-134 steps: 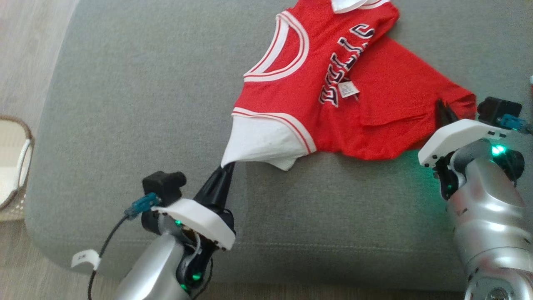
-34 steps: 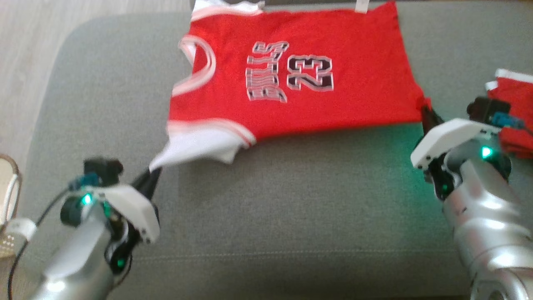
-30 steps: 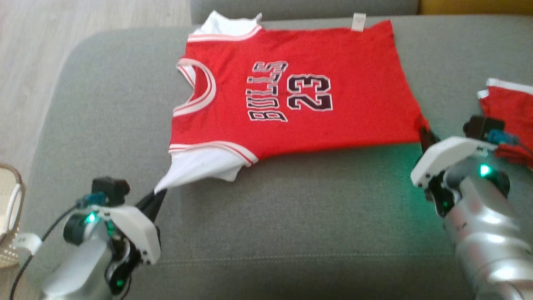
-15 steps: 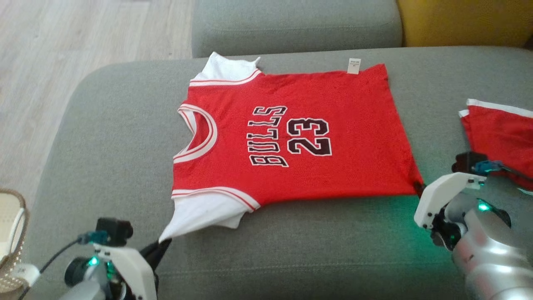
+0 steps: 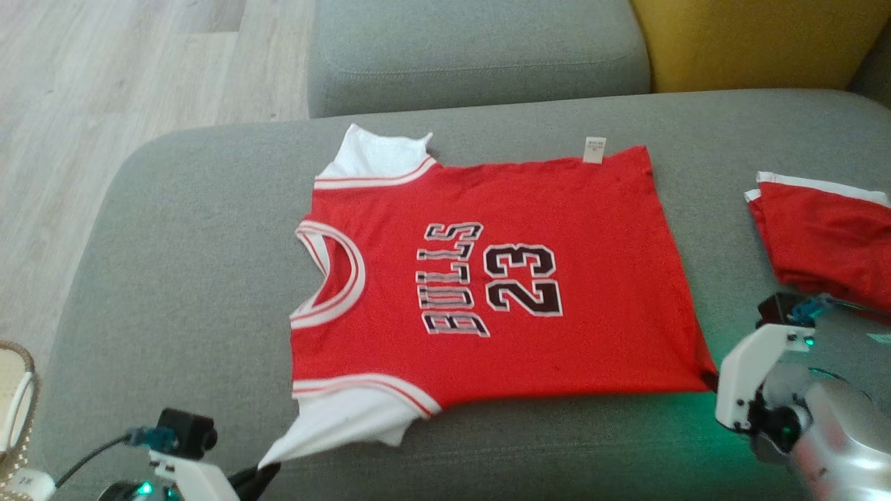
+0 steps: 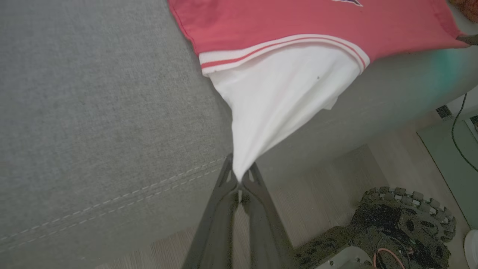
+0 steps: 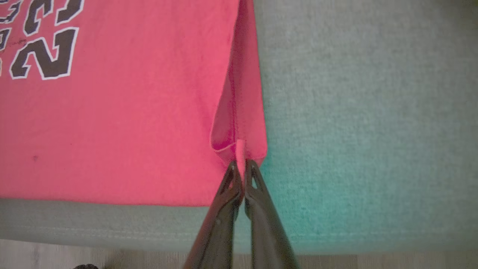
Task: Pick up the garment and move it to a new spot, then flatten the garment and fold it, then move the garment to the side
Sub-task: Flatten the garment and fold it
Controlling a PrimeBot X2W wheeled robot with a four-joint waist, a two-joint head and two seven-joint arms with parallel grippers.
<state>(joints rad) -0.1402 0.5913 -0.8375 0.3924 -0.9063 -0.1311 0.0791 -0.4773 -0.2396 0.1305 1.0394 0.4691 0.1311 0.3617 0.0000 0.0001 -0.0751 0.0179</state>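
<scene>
Jersey approx. flat on sofa

The setting is a domestic living room. The work surface is a grey upholstered sofa seat with a woven fabric cover and a stitched seam along its front edge. A second grey cushion of matching fabric lies behind it, with a yellow upholstered piece at the far right. The floor is light wood-look plank. A woven basket stands on the floor at the left. A red jersey lies spread on the seat, with a folded red garment near it, to the right.
</scene>
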